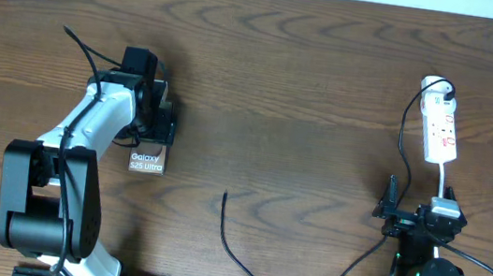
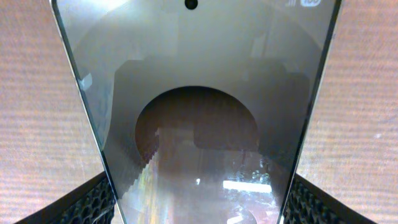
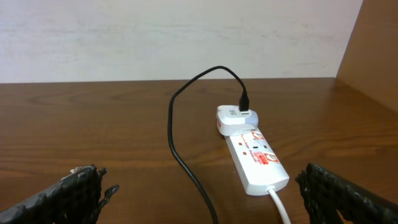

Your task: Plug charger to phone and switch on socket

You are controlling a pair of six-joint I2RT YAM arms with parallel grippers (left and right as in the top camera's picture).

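Observation:
The phone (image 1: 146, 162) lies on the table at the left, its "Galaxy S25 Ultra" end showing. My left gripper (image 1: 161, 128) covers its far half. In the left wrist view the phone (image 2: 199, 81) fills the frame and the left gripper (image 2: 199, 200) has a finger against each long edge. The white socket (image 1: 442, 129) lies at the far right with a white adapter in its far end. The charger cable (image 1: 374, 253) runs from there to a loose tip (image 1: 225, 195) at mid-table. My right gripper (image 1: 420, 202) is open and empty, just short of the socket (image 3: 256, 158); the cable (image 3: 186, 168) shows between the right gripper's fingers (image 3: 208, 200) only in the right wrist view.
The socket's white cord (image 3: 281, 208) runs back toward the right arm. A pale wall stands behind the table's far edge. A wooden side panel (image 3: 373, 56) rises at the right. Bare wood lies between the phone and the cable tip.

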